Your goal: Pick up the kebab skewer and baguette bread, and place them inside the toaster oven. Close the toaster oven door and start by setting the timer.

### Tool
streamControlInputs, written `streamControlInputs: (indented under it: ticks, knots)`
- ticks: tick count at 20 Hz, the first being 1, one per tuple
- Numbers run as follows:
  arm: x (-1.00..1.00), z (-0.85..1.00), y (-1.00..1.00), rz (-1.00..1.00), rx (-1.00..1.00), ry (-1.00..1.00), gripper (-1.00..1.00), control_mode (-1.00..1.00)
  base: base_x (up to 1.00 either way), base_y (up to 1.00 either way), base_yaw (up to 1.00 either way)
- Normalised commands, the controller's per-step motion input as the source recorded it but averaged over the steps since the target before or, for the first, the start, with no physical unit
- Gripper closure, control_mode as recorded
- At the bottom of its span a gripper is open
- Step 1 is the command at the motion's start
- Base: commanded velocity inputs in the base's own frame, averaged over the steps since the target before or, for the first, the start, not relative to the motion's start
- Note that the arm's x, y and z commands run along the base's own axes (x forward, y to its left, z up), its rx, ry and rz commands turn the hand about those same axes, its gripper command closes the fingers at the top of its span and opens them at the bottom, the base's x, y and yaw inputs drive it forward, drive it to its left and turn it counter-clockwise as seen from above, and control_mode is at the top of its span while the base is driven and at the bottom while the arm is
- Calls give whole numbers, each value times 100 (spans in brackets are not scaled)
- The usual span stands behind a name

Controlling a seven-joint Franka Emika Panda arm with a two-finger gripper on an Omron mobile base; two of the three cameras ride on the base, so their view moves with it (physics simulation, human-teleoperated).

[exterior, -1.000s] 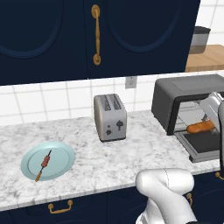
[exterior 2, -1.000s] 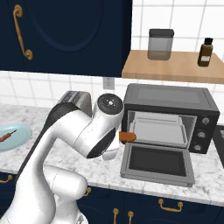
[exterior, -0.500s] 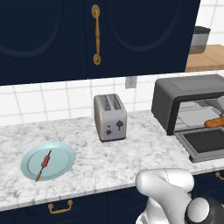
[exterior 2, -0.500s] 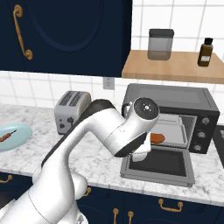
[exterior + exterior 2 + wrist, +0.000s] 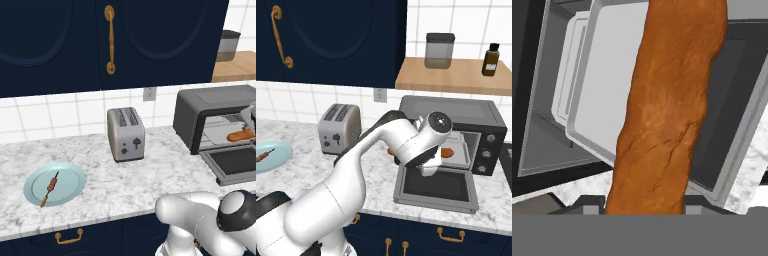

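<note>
Marble bench (image 5: 165,175) under navy cabinets. Mid first step: end effector (image 5: 644,207) clamped on baguette (image 5: 667,110), held at the mouth of the toaster oven (image 5: 456,112) over its dropped door (image 5: 436,185). Next, probably: lower onto tray, release. One baguette, one skewer (image 5: 50,188), waiting on the plate (image 5: 70,175) near the bench's left end.

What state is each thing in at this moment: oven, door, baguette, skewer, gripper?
toaster oven: open, pale tray inside.
toaster oven door: dropped flat, fully open.
baguette bread: held in the gripper, at the oven mouth above the tray.
kebab skewer: lying on the blue plate, untouched.
gripper: shut on the baguette.
silver toaster: slots empty.
</note>
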Motion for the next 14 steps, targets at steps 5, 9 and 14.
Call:
streamControlInputs:
  ticks: [5, 9, 14]
  knots:
    - [55, -4, -47, 0, 3, 0, 100, -100, 0, 0, 0]
    - [63, 0, -22, 0, 2, 0, 100, -100, 0, 0, 0]
    - [52, -1, -7, 0, 0, 0, 100, -100, 0, 0, 0]
